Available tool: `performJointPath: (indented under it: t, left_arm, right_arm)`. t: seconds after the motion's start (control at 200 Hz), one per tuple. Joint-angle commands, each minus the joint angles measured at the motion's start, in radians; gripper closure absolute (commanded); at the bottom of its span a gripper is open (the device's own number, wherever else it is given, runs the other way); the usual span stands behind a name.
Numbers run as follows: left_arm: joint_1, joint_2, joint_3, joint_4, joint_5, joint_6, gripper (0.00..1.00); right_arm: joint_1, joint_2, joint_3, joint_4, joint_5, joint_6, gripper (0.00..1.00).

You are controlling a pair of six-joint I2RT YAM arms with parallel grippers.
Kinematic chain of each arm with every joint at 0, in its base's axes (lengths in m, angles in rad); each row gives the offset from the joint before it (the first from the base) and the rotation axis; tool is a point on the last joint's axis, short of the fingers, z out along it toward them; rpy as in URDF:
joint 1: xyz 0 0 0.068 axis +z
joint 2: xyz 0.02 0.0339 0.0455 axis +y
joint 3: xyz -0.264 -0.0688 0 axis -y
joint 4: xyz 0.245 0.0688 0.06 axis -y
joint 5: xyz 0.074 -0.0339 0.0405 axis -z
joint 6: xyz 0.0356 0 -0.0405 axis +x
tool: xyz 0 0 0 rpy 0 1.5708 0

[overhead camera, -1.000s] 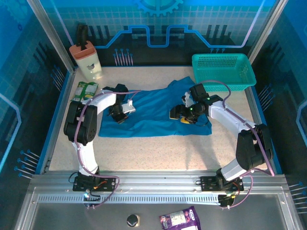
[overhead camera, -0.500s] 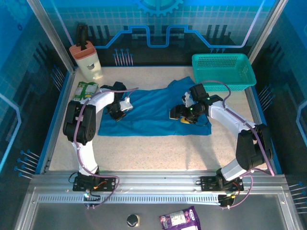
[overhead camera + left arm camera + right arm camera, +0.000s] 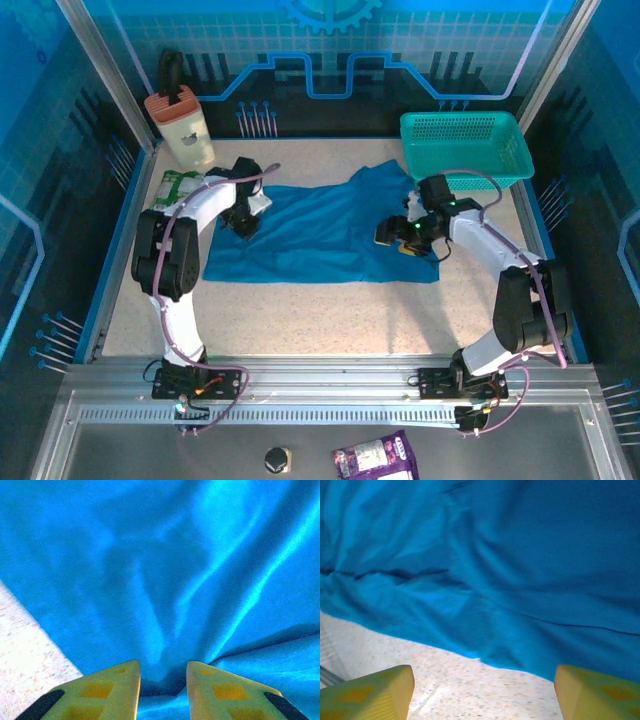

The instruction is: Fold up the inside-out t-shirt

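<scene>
The inside-out t-shirt (image 3: 320,235) lies spread and wrinkled across the middle of the table, plain blue. My left gripper (image 3: 243,213) is over the shirt's left part. In the left wrist view its yellow fingers (image 3: 115,685) stand a little apart, and a ridge of cloth (image 3: 165,630) runs into the gap of the left gripper (image 3: 163,666). My right gripper (image 3: 400,236) is over the shirt's right part, near the basket. In the right wrist view the right gripper (image 3: 484,672) is wide open, the shirt's hem (image 3: 485,655) just ahead of it.
A teal mesh basket (image 3: 465,145) stands at the back right, close to the right arm. A beige holder with a black handle (image 3: 182,125) and a green packet (image 3: 178,188) sit at the back left. Bare table (image 3: 320,320) lies in front of the shirt.
The left gripper has drawn the shirt's left side toward the back left, and its jaws have parted. The right gripper has moved right, still above the right part of the shirt.
</scene>
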Motion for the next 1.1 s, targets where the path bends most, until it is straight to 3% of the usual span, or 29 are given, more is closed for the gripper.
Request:
performJointPath:
  t: [0.0,0.175,0.375,0.635,0.71,0.856,1.096]
  left_arm:
    - [0.026,-0.119,-0.02,0.001,0.066,-0.247,0.7]
    - [0.045,-0.299,-0.233,0.118,0.179,-0.488,0.68]
    - [0.153,-0.414,-0.412,0.219,0.331,-0.745,0.68]
    - [0.329,-0.49,-0.56,0.308,0.47,-0.848,0.67]
    - [0.338,-0.491,-0.573,0.31,0.474,-0.872,0.67]
    - [0.336,-0.478,-0.634,0.395,0.614,-0.914,0.69]
    - [0.319,-0.455,-0.724,0.432,0.626,-0.975,0.82]
  right_arm:
    - [-0.053,0.026,-0.045,0.005,0.002,-0.031,0.25]
    - [-0.112,0.045,-0.106,0.058,0.042,-0.013,0.25]
    - [-0.202,0.087,-0.185,0.114,0.089,0.026,0.26]
    - [-0.277,0.023,-0.282,0.06,0.225,0.131,0.27]
    - [-0.274,-0.022,-0.281,0.043,0.231,0.149,0.27]
    - [-0.225,-0.073,-0.228,0.029,0.179,0.121,0.28]
    - [-0.161,-0.009,-0.153,0.056,0.069,0.048,0.27]
